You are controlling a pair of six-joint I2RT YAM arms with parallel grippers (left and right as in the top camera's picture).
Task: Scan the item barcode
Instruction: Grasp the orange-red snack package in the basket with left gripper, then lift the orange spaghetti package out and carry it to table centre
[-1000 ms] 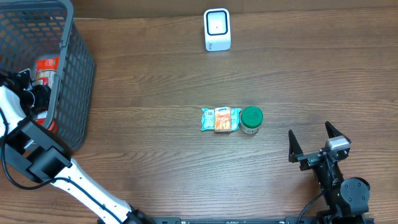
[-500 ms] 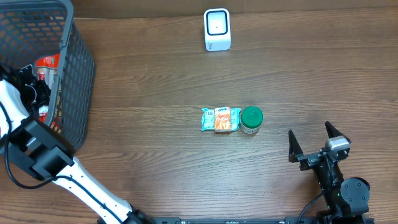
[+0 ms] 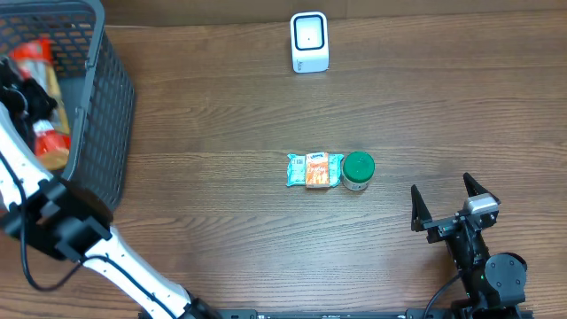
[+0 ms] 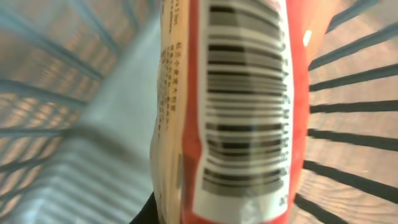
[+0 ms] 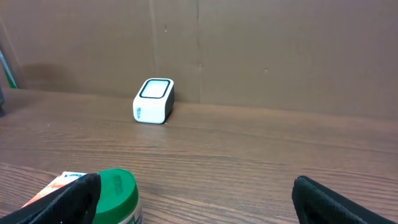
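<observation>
Inside the basket [image 3: 113, 106], the left pincer [image 3: 29, 97] has pinched shut on the red-and-cream packet [image 3: 49, 102] and lifted it toward the rim, its barcode [image 4: 242, 106] facing the wrist camera; pickup looks done. Basket walls crowd the lift. Beyond, bare counter [image 3: 204, 177] leads to the scanner [image 3: 309, 42]. The right pincer [image 3: 441, 186] idles spread, well apart.

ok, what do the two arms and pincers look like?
Left arm: white links, black joint blocks, black cable looping alongside. Right arm: all black, round joint housing, small grey block at the wrist. Right pincer: two black tapered fingers.
</observation>
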